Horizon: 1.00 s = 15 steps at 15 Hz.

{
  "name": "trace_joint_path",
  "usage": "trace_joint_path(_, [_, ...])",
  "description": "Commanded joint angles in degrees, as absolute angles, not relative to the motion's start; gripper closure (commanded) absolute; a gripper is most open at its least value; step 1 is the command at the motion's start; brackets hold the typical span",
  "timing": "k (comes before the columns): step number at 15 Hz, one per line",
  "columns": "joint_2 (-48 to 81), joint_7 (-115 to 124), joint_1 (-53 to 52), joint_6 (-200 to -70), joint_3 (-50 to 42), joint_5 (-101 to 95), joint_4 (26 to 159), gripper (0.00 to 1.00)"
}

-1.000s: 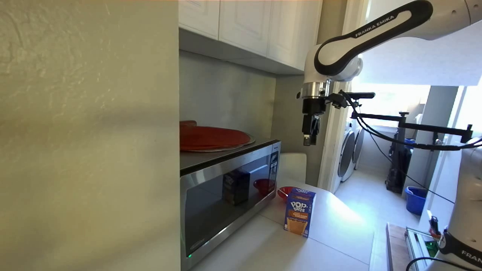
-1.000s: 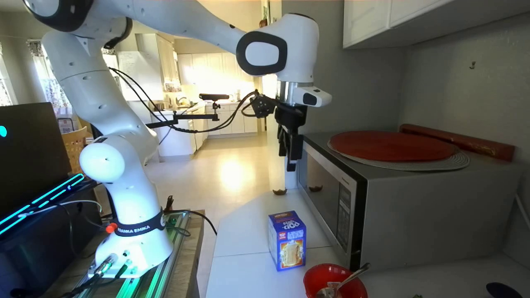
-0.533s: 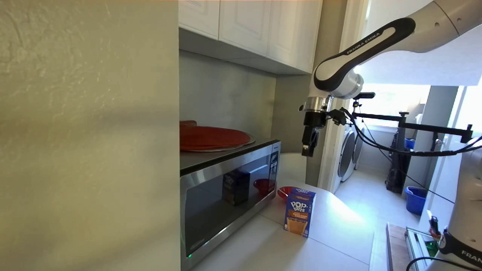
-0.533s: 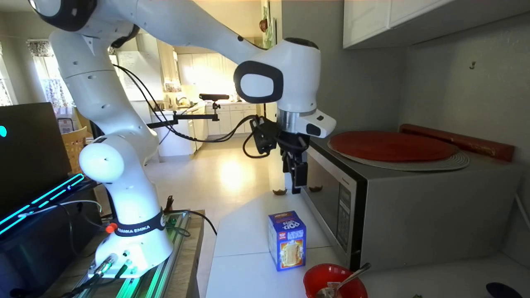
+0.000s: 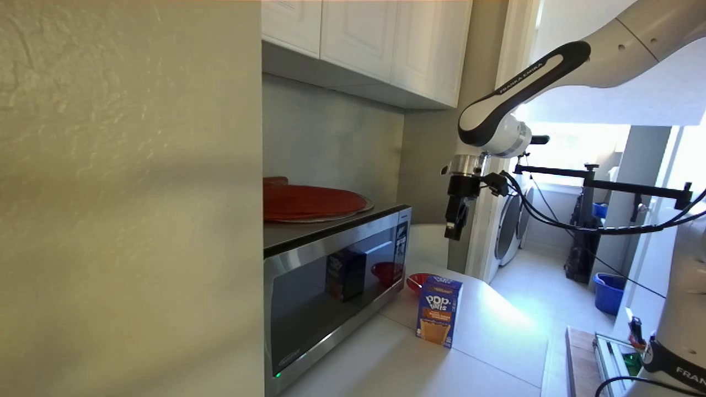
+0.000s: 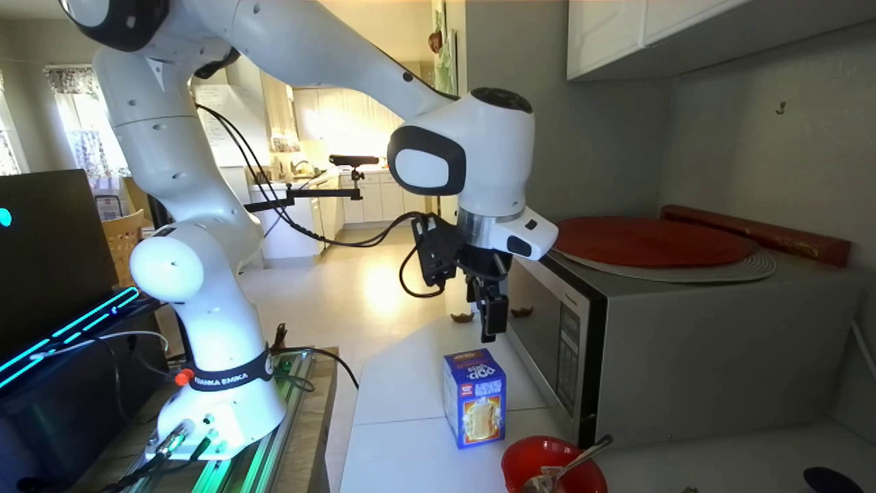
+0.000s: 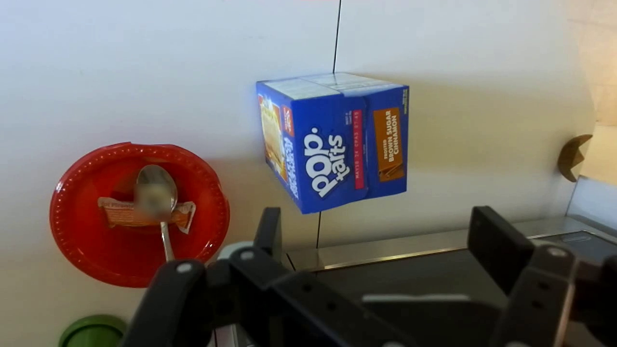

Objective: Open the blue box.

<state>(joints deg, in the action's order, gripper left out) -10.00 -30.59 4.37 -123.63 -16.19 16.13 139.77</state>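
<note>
Box [image 7: 337, 149] stands upright & unopened on table [image 7: 144, 77], prob. for access from above; fingers [image 7: 499, 248] hang higher, wide, w/ nothing btwn, prob. to straddle it.

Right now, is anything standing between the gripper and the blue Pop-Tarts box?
Nothing visible does. In the wrist view, no object shows between the open gripper and the blue box. The red bowl sits off to one side, and the microwave stands alongside the box; neither appears to block the way.
</note>
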Motion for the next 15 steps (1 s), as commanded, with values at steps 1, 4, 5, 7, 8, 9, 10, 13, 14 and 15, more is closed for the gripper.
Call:
trace_joint_path(1, [-10.39,-31.48,5.34,-122.73,-15.06,16.18,140.02,0.0])
trace_joint_path(4, [-8.42,-35.48,5.7,-124.78,-15.89,17.34,141.4,0.0])
trace_joint_path(5, [-8.03,-37.58,5.82,-125.23,-16.18,18.16,141.96,0.0])
trace_joint_path(7, [-6.88,-42.09,6.24,-125.59,-16.64,20.26,142.65,0.0])
trace_joint_path(8, [-6.13,-43.99,6.55,-124.95,-16.8,21.25,142.62,0.0])
trace_joint_path(9, [-5.51,-46.57,6.87,-124.93,-16.94,22.85,142.82,0.0])
trace_joint_path(10, [-4.95,-49.51,7.16,-125.0,-17.02,25.12,143.0,0.0])
trace_joint_path(13, [-3.35,-56.55,8.42,-125.26,-16.64,30.4,143.17,0.0])
trace_joint_path(14, [-2.55,-58.77,8.75,-125.75,-16.45,32.29,143.1,0.0])
trace_joint_path(15, [-1.78,-60.34,8.97,-126.57,-16.2,34.16,143.0,0.0])
